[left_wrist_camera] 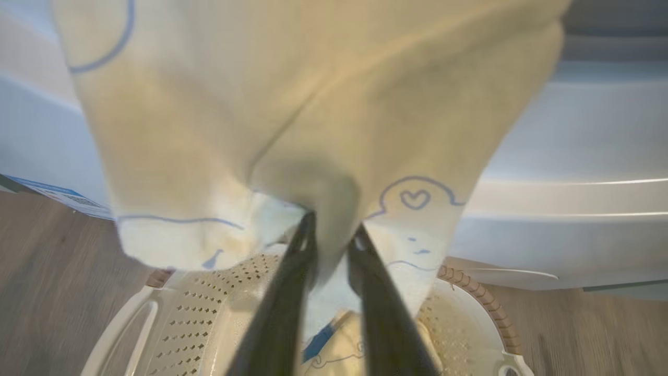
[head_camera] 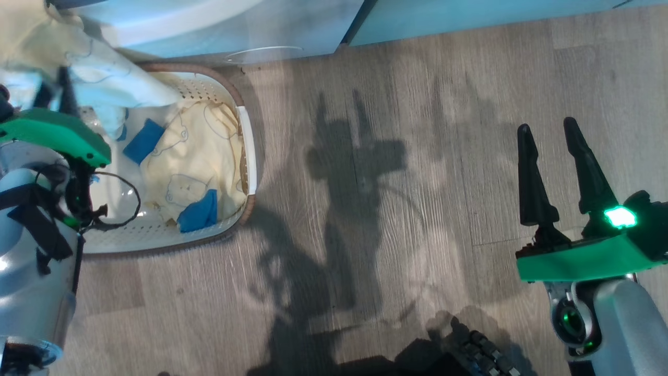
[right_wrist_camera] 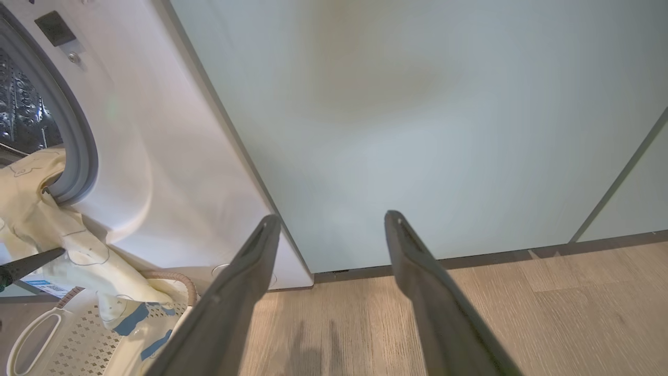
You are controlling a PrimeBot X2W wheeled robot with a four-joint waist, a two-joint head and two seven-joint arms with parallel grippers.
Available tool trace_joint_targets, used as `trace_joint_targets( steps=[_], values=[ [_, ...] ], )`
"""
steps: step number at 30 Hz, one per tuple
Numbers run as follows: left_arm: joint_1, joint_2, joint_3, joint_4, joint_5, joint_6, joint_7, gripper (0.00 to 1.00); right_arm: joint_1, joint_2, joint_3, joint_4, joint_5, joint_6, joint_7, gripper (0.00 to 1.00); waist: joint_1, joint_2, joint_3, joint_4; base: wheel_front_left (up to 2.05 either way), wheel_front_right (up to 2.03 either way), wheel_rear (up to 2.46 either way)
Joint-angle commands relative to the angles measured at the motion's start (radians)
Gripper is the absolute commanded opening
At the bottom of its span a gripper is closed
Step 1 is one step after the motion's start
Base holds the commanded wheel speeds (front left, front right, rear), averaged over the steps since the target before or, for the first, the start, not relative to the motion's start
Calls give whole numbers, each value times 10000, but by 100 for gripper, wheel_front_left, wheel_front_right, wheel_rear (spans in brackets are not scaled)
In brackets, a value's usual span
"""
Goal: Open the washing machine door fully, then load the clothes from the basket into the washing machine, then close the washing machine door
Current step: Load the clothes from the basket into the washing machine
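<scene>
The washing machine (right_wrist_camera: 156, 156) stands before us, its drum mouth (right_wrist_camera: 78, 146) uncovered, the basket (head_camera: 249, 156) on the floor (head_camera: 417, 209) just below. One yellow garment (right_wrist_camera: 62, 245) trails from the mouth down into the basket, over the other clothes (head_camera: 198, 172). We judge it light, limp and apt to snag, best taken by a bunched fold. Our left gripper (left_wrist_camera: 334, 224) pinches such a fold, jaws narrowed; our right gripper (head_camera: 547, 128) hangs wide open, empty.
</scene>
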Motion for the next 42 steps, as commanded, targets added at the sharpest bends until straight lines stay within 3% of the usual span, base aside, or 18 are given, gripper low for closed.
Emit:
trace_joint_targets(
  steps=[1, 10, 17, 24, 28, 34, 42],
  values=[
    [-108, 536, 141, -68, -5, -85, 115, 0, -17, -79, 206, -249, 103, -29, -67, 100, 0, 0, -52, 6, 0, 0, 0],
    [-42, 690, -449, -371, 7, -567, 1278, 0, 242, -79, -1, -201, 63, -29, -67, 100, 0, 0, -455, 320, 0, 0, 0],
    [603, 1141, -487, -2514, -529, -995, 2747, 0, 489, -79, -85, -175, -56, -29, -67, 100, 0, 0, -911, 646, 0, 0, 0],
    [1008, 2071, -186, -5376, -610, -467, 4258, 0, 633, -79, 13, -163, -41, -29, -67, 100, 0, 0, -1250, 671, 0, 0, 0],
    [766, 2603, -14, -6162, -576, -158, 5087, 0, 610, -79, 124, -147, 85, -29, -67, 100, 0, 0, -1346, 479, 0, 0, 0],
    [-296, 3346, 195, -6190, -534, 97, 6069, 0, 512, -79, 342, -207, 355, -29, -67, 100, 0, 0, -1143, -9, 0, 0, 0],
    [-2403, 4055, 1, -4913, -81, 92, 6527, 0, 280, -79, 614, -339, 935, -29, -67, 100, 0, 0, -286, -899, 0, 0, 0]
  ],
)
